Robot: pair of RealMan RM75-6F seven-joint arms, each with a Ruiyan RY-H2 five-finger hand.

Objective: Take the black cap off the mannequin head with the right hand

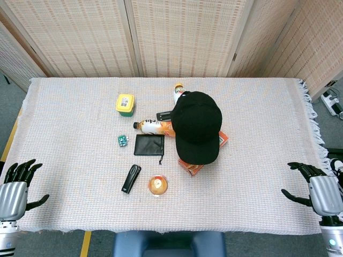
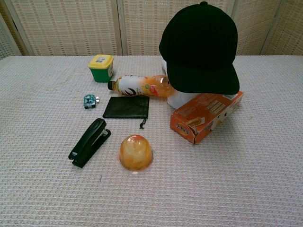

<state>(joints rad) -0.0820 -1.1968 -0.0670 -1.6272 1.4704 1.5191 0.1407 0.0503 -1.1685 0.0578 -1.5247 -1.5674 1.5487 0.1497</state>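
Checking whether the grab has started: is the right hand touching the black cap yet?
Apart. The head view shows the right hand at the table's near right edge, with bare cloth between it and the black cap.

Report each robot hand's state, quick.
Left robot hand: open, fingers spread, holding nothing, at the table's near left edge.
Right robot hand: open, holding nothing, well clear of the black cap.
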